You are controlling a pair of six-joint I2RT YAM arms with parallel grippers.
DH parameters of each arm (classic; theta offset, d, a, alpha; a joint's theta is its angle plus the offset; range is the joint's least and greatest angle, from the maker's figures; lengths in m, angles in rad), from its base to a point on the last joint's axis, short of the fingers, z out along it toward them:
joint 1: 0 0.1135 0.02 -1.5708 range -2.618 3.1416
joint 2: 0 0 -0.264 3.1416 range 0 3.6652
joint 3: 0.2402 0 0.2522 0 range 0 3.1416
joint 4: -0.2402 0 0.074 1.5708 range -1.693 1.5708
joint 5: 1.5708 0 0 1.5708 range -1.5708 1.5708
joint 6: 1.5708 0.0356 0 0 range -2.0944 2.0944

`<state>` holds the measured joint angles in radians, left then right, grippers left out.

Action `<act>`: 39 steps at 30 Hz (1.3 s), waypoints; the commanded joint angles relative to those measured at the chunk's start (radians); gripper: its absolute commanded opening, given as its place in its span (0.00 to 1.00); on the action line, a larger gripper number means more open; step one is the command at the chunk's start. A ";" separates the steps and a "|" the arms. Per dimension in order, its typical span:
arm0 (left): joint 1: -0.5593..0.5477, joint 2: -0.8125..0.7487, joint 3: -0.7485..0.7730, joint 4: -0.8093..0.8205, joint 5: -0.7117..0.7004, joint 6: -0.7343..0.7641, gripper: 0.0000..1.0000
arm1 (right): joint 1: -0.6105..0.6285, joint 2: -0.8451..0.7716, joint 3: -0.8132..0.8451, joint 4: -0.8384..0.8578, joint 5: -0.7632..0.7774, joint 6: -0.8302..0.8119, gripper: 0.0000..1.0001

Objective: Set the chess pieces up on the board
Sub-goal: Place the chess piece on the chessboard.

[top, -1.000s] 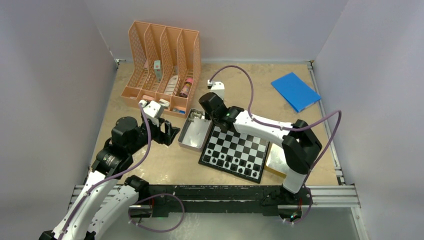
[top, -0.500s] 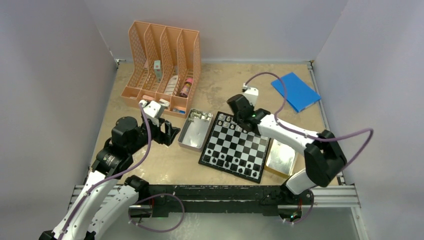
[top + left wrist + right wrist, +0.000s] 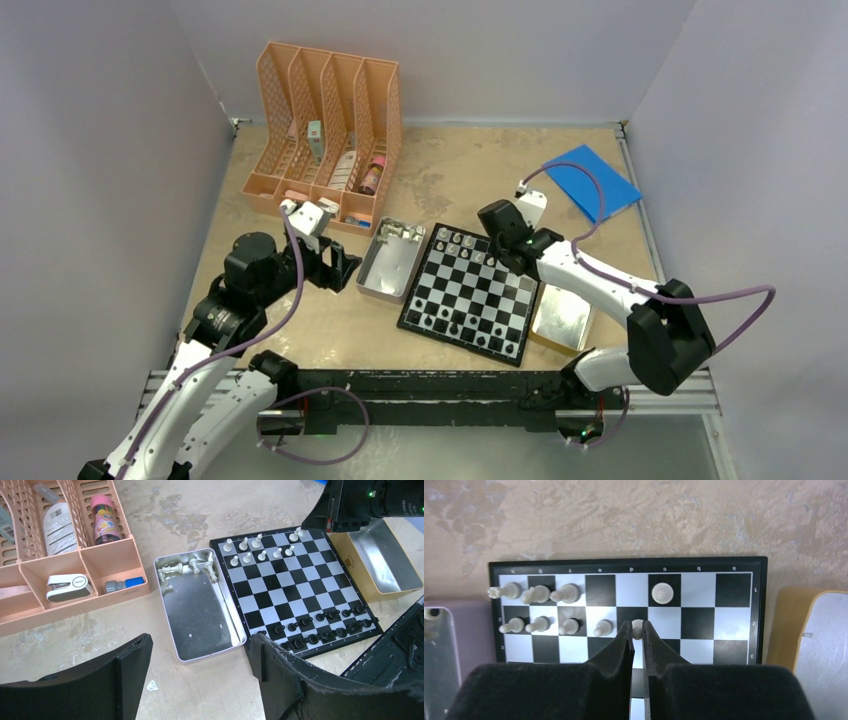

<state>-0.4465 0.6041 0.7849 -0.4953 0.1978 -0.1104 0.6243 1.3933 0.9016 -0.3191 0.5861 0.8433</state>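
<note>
- the right tool has its dark tips pinched together on the round head of a white pawn. it sits at the fifth square of the second row from 12 o'clock on the board. whether its base is seated i cannot tell.
- risk: letting go off-centre or tilted could leave this tiny piece straddling a line or toppled. its smooth head might also cling to a pad and lift again.
- risk: a neighbouring pawn stands just at 9 o'clock of the tips and a taller white piece at about 1 o'clock. a wide parting or sideways exit could knock either.
- the left tool hangs with fingers wide apart, holding nothing, over the counter by the open tin at the board's 9 o'clock. the spare white pieces crowd the tin's 12 o'clock end, awkward to single out.
- the board is flat, glossy and checkered with a thin black rim. the chessmen, white and black pieces alike, look like moulded plastic.
- the tin is thin shiny metal with rounded corners, the counter mottled tan, the tool pads matte and foam-like.
</note>
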 commanded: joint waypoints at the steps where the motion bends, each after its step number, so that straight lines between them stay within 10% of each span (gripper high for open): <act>1: -0.004 -0.002 -0.005 0.033 0.018 0.017 0.72 | -0.009 -0.026 -0.038 -0.013 -0.001 0.057 0.09; 39: -0.012 -0.010 -0.005 0.028 0.018 0.017 0.72 | -0.031 0.065 -0.124 0.097 0.013 0.060 0.14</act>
<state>-0.4541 0.6037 0.7849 -0.4957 0.2058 -0.1104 0.5964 1.4487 0.7769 -0.2302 0.5632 0.8967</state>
